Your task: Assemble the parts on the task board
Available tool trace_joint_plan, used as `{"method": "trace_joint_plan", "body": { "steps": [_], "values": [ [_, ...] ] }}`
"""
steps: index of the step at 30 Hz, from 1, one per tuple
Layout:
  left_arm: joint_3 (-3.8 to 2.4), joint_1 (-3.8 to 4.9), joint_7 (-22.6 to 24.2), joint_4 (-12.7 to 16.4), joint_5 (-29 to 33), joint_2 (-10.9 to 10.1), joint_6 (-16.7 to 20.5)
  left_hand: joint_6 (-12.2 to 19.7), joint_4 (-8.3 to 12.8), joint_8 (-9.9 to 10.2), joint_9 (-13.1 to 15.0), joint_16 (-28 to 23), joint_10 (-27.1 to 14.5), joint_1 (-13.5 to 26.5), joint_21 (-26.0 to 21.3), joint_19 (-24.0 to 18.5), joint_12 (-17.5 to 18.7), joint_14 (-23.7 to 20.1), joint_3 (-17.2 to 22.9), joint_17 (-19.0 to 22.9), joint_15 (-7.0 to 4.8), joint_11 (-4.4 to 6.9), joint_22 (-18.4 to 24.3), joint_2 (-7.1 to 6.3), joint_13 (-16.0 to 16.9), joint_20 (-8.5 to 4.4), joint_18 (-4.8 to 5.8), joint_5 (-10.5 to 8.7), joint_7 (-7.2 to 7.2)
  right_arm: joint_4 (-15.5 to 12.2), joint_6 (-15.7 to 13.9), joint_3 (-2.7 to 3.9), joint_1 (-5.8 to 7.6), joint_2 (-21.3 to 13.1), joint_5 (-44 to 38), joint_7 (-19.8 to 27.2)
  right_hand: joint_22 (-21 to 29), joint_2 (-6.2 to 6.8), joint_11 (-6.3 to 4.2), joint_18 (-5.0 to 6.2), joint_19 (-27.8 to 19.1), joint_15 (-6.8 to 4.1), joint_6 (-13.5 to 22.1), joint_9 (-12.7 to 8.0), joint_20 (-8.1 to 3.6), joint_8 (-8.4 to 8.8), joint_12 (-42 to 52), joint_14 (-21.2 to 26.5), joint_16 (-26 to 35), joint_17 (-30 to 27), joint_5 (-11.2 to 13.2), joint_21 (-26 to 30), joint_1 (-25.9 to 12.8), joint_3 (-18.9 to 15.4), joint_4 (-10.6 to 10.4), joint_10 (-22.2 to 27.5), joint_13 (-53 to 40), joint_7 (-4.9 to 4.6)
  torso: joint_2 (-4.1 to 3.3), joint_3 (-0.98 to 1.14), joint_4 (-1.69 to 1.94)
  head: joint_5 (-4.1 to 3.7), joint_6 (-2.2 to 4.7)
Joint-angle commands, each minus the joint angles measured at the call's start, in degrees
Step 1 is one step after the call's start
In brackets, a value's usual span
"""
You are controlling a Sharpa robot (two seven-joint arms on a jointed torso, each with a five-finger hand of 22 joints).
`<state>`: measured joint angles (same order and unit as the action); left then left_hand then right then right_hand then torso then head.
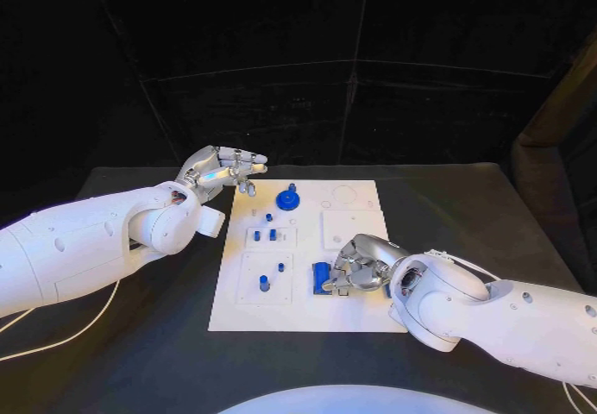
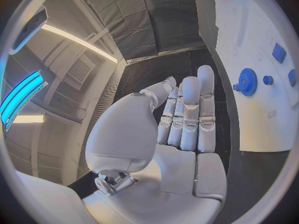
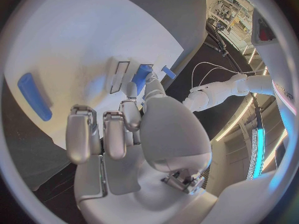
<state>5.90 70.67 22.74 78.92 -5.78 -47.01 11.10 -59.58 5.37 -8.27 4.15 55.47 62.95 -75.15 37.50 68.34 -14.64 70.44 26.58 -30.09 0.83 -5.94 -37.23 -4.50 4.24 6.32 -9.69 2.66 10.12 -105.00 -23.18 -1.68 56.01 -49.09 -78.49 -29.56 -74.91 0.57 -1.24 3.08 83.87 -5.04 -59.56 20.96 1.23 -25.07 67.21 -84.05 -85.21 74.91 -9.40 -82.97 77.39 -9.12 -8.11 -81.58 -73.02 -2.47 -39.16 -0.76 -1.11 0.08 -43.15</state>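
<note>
Fingers point(image 2: 187, 114) of the left hand point(image 1: 224, 175) are stretched out straight and close together, holding nothing — the left wrist view shows them laid side by side over the black tabletop point(image 1: 137, 319), off the far left corner of the white board point(image 1: 304, 310). The right hand point(image 1: 355, 267) hangs over the board's near right part with its fingers curled above a blue block point(image 1: 323, 278); the thumb overlaps that piece in the right wrist view, where it is seen standing in a rectangular recess, but whether it is truly gripped I cannot tell.

No writing can be read on the board or the parts.

The head view gives the layout: a blue gear point(image 1: 289, 201) near the far edge, small blue pegs point(image 1: 258, 235) in the left column, another peg point(image 1: 262, 281) lower down. The right wrist view adds a long blue bar point(image 3: 34, 96) lying flat on the board. The left wrist view shows the gear's toothed rim.

Bare tabletop lies on every side of the board — widest at left and right.
</note>
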Motion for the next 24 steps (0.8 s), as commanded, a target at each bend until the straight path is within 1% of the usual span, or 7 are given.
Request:
{"method": "trace_joint_plan", "body": {
  "steps": [1,6,10,13,17,19,24],
  "values": [
    [-0.05,0.08,0.25,0.07,0.17,0.01,-0.56,0.11,-0.04,-0.19,0.02,0.01,-0.41,-0.03,-0.19,-0.42,-0.26,-0.34,-0.28,0.05,-0.04,0.13,0.06,0.63,0.09,0.12,-0.79,0.17,-0.07,0.09,-0.99,0.00,0.06,0.05,-0.94,-1.42,-2.33,-0.67,-0.48,-0.41,1.46,-0.38,-0.49,0.09,-0.39,-0.20,0.13,-4.05,-0.36,4.76,0.11,-0.34,-0.16,-0.06,0.09,-0.25,-0.14,-0.10,0.04,0.04,-0.05,-0.06,-0.01],
    [-0.05,0.08,0.22,0.09,0.17,-0.07,-0.55,0.11,-0.04,-0.19,0.02,0.01,-0.41,-0.03,-0.19,-0.42,-0.26,-0.34,-0.28,0.05,-0.04,0.13,0.06,0.63,0.09,0.12,-0.79,0.17,-0.07,-0.31,-1.29,0.00,0.06,-0.43,0.23,0.38,-2.16,-0.04,-0.32,-0.38,1.39,-0.28,0.00,0.15,-0.38,-0.04,-0.14,-4.03,-0.30,4.67,-0.57,-0.23,-1.93,-1.35,-0.58,-0.21,-0.04,-0.31,0.05,0.07,-0.03,-0.03,0.06],
    [-0.05,0.08,0.19,0.09,0.17,-0.13,-0.57,0.11,-0.04,-0.19,0.02,0.01,-0.41,-0.03,-0.19,-0.42,-0.26,-0.34,-0.28,0.05,-0.04,0.13,0.06,0.63,0.09,0.12,-0.79,0.17,-0.07,-1.33,-2.25,0.00,0.06,-1.89,2.48,3.22,-1.70,0.75,0.32,-0.30,1.17,0.18,2.29,-0.32,-0.09,1.41,-0.82,-3.99,-0.19,4.49,-1.71,0.05,-3.51,-2.89,-1.29,0.18,0.29,-1.12,0.07,0.09,-0.05,-0.02,0.16],
    [-0.05,0.08,0.17,0.10,0.17,-0.17,-0.55,0.11,-0.04,-0.19,0.02,0.01,-0.41,-0.03,-0.19,-0.42,-0.26,-0.34,-0.28,0.05,-0.04,0.13,0.06,0.63,0.09,0.12,-0.79,0.17,-0.07,-2.30,-3.30,0.00,0.07,-3.60,3.70,4.79,-1.62,0.48,0.88,-0.29,1.12,0.62,4.15,-0.94,0.26,2.94,-1.22,-3.99,-0.18,4.52,-2.34,0.11,-3.34,-3.22,-1.29,0.45,0.48,-1.81,0.08,0.08,-0.12,-0.14,0.24],
    [-0.04,0.08,0.15,0.08,0.17,-0.20,-0.54,0.11,-0.04,-0.19,0.02,0.01,-0.41,-0.03,-0.19,-0.42,-0.26,-0.34,-0.28,0.05,-0.04,0.13,0.06,0.63,0.09,0.12,-0.79,0.17,-0.07,-3.48,-3.98,0.02,0.11,-7.08,5.27,6.98,-1.68,-0.39,1.43,-0.29,1.12,1.13,5.07,-1.79,0.77,4.50,-1.55,-4.00,-0.18,4.57,-3.17,0.09,-2.37,-3.25,-0.85,0.67,0.61,-2.45,0.20,0.04,-0.28,-0.57,0.38],
    [-0.04,0.08,0.16,0.14,0.17,-0.23,-0.53,0.11,-0.04,-0.19,0.02,0.01,-0.41,-0.03,-0.19,-0.42,-0.26,-0.34,-0.28,0.05,-0.04,0.13,0.06,0.63,0.09,0.12,-0.79,0.17,-0.07,-3.93,-4.04,0.03,0.14,-9.11,5.99,8.03,-1.70,-0.58,1.64,-0.28,1.12,1.33,5.21,-2.33,1.00,5.28,-1.80,-4.00,-0.20,4.61,-3.85,0.09,-2.33,-3.56,-0.82,0.81,0.73,-2.68,0.16,-0.01,-0.17,-0.98,0.54],
    [0.02,0.08,0.17,0.46,0.17,-0.61,-0.46,0.11,-0.04,-0.19,0.02,0.01,-0.41,-0.03,-0.19,-0.42,-0.26,-0.34,-0.28,0.05,-0.04,0.13,0.06,0.63,0.09,0.12,-0.79,0.17,-0.07,-4.39,-3.82,0.03,0.17,-13.27,4.43,7.61,-1.87,-0.94,1.74,-0.30,1.17,1.46,4.67,-2.81,1.18,5.81,-1.80,-4.03,-0.25,4.75,-4.43,0.00,-2.64,-4.00,-1.05,0.81,0.67,-2.73,0.23,0.01,-0.53,-1.82,0.68]
  ]
}}
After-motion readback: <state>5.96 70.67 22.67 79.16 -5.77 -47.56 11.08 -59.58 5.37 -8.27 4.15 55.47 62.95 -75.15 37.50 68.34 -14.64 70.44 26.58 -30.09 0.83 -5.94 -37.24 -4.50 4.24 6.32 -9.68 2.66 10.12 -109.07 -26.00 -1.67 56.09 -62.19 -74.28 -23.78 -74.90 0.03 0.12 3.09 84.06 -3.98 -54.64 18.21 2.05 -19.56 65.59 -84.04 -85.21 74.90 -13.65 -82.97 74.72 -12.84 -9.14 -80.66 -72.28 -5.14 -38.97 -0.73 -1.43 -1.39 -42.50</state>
